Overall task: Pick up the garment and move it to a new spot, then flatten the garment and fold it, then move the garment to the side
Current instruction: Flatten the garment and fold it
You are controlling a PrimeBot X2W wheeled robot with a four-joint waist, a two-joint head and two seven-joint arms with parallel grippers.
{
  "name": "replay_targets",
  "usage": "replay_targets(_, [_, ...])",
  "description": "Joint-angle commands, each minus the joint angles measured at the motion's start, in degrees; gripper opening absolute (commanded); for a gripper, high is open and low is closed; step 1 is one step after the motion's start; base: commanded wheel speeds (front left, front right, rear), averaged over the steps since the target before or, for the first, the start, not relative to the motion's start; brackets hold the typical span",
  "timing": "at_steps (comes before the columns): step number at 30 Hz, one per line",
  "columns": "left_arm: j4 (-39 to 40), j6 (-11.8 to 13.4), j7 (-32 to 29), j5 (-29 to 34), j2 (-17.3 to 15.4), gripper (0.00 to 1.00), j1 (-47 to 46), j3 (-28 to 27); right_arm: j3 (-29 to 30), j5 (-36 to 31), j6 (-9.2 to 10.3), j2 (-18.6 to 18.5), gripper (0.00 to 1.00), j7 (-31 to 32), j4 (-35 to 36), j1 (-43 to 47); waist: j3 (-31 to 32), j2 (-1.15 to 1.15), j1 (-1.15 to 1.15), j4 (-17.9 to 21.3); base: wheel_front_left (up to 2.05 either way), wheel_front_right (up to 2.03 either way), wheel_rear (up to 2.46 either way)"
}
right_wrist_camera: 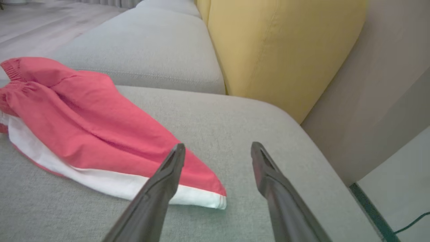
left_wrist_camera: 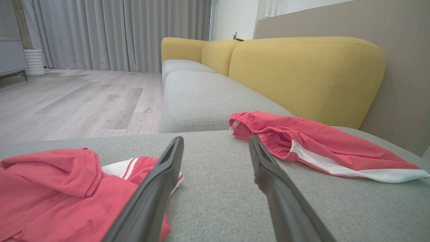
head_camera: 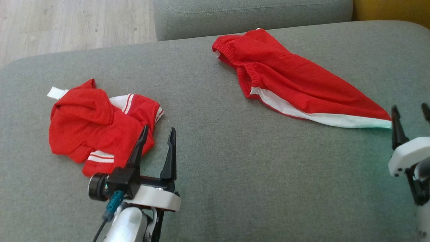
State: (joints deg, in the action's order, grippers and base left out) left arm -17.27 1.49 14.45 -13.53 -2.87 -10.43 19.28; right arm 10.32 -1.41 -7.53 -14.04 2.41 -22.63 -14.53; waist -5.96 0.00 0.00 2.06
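My right hand [head_camera: 410, 108] is open, its two fingers spread and holding nothing, just beside the near-right tip of the red shorts [head_camera: 289, 84]. The shorts lie on the grey sofa cushion [head_camera: 235, 161], far and right of centre. They stretch from an elastic waistband at the far left to a narrow point at the near right, with a white band along the near edge. My left hand [head_camera: 159, 129] is open too and empty, at the right edge of a crumpled red top [head_camera: 90, 127] with white stripes. The top sits on the cushion's left side, well apart from the shorts. A yellow backrest [left_wrist_camera: 302, 74] stands at the far right.
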Motion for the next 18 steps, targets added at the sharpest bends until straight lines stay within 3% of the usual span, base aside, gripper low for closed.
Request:
replay_targets(1, [1.5, -0.1, 0.5, 0.7, 0.0, 1.00, -2.7, -1.7, -0.5, -0.9, 0.04, -0.4, 1.00, -1.0, 2.9, -0.8, 0.1, 0.00, 0.00, 0.1, 0.00, 0.00, 0.00])
replay_targets(6, [1.6, -0.1, 0.5, 0.9, 0.0, 1.00, -2.5, -2.0, 1.8, -2.6, 0.04, 4.5, 1.00, -5.5, 9.2, -0.4, 0.3, 0.00, 0.00, 0.6, 0.00, 0.00, 0.00])
replay_targets(11, [1.7, -0.3, 0.5, 1.1, 0.0, 1.00, -2.6, -2.2, -0.5, 0.5, 0.04, 9.2, 1.00, -11.3, 15.2, 1.9, 0.4, 0.00, 0.00, 1.3, 0.00, 0.00, 0.00])
replay_targets(18, [1.6, -1.1, 0.5, 1.2, 0.0, 1.00, -3.1, -2.2, -6.7, 3.3, 0.04, 11.1, 1.00, -15.3, 16.1, 7.9, -0.7, 0.00, 0.00, 2.6, 0.00, 0.00, 0.00])
